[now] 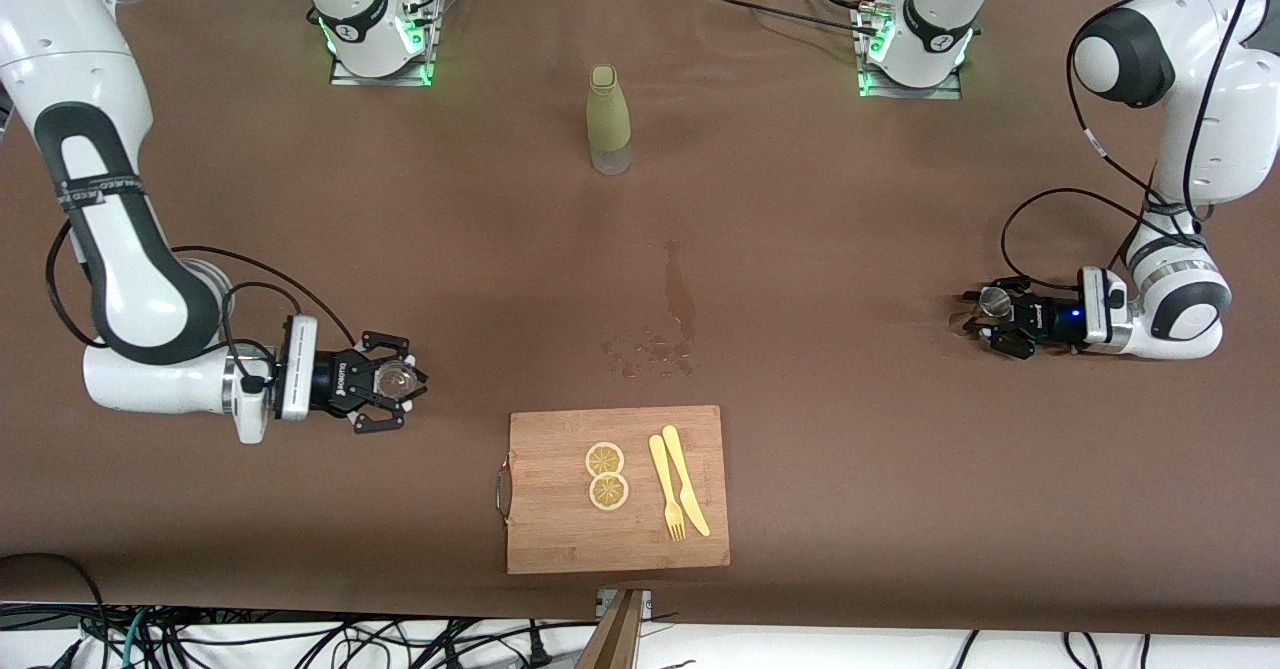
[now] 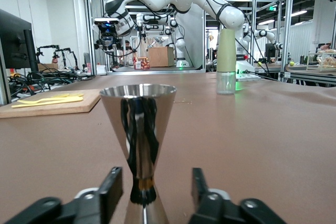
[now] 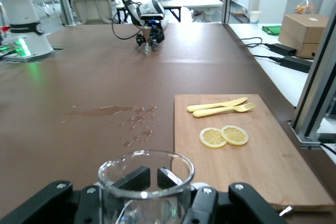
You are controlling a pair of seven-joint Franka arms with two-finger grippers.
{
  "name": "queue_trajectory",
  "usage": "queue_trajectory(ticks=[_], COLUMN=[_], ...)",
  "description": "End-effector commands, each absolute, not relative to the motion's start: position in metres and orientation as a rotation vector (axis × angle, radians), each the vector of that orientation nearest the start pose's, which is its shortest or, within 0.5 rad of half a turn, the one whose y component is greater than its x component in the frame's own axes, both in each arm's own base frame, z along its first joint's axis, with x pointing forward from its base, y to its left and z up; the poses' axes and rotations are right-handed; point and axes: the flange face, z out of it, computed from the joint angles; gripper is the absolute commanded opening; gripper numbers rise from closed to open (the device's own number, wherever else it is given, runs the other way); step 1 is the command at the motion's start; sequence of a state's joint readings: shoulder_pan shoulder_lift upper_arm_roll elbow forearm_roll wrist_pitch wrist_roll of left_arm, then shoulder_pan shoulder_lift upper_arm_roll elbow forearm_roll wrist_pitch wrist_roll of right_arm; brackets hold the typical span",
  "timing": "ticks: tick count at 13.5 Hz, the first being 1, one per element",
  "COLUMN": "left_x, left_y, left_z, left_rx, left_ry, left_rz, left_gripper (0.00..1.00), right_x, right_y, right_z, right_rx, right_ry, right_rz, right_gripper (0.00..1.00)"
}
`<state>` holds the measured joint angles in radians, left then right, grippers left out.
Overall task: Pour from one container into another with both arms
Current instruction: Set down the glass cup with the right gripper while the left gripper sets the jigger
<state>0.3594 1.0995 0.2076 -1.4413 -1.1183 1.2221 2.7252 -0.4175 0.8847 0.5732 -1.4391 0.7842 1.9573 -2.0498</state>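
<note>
A shiny metal jigger (image 1: 992,301) (image 2: 138,129) stands upright on the brown table (image 1: 850,199) at the left arm's end. My left gripper (image 1: 975,317) (image 2: 155,187) is level with its waist, and its open fingers (image 2: 111,184) stand clear of the metal on both sides. At the right arm's end my right gripper (image 1: 405,381) (image 3: 155,176) is raised above the table and slants downward, shut on a clear glass cup (image 1: 392,381) (image 3: 113,192). Its pads show through the glass wall, nearly together. The cup looks empty.
A green-sleeved bottle (image 1: 609,119) (image 2: 227,61) stands mid-table toward the bases. A wet spill (image 1: 670,334) (image 3: 121,119) darkens the table's middle. Nearer the front camera lies a wooden cutting board (image 1: 560,539) (image 3: 262,171) with two lemon slices (image 1: 606,476), a yellow fork (image 1: 665,489) and knife (image 1: 686,479).
</note>
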Motion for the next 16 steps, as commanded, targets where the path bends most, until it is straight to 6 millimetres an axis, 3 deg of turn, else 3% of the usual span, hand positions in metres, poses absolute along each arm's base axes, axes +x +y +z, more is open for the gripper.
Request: queue_trajectory(ticks=[1, 5, 8, 12, 14, 16], left_x=[0.55, 0.565, 0.573, 0.617, 0.635, 0.646], left_y=[0.23, 0.294, 0.306, 0.272, 0.231, 0.189], left_z=[0.064, 0.117, 0.173, 0.31, 0.362, 0.404], left_rx=[1.233, 1.505, 1.748, 2.099, 2.228, 2.372], left_ry=[-1.426, -1.394, -1.178, -0.944, -0.871, -0.739], left_rz=[1.062, 0.855, 0.542, 0.154, 0.01, -0.095], left_gripper=[1.0, 1.0, 1.0, 1.0, 1.0, 1.0], right_x=[0.691, 0.665, 0.646, 0.637, 0.635, 0.634], right_y=[0.047, -0.001, -0.032, -0.044, -0.042, -0.042], right_z=[0.208, 0.146, 0.097, 0.07, 0.065, 0.061], right_rx=[-1.339, -1.309, -1.345, -1.348, -1.344, -1.35], right_ry=[-1.471, -1.338, -1.304, -1.331, -1.326, -1.318], right_rz=[-0.961, -0.96, -0.938, -0.953, -0.953, -0.951], right_gripper=[0.02, 0.02, 0.02, 0.02, 0.06, 0.57])
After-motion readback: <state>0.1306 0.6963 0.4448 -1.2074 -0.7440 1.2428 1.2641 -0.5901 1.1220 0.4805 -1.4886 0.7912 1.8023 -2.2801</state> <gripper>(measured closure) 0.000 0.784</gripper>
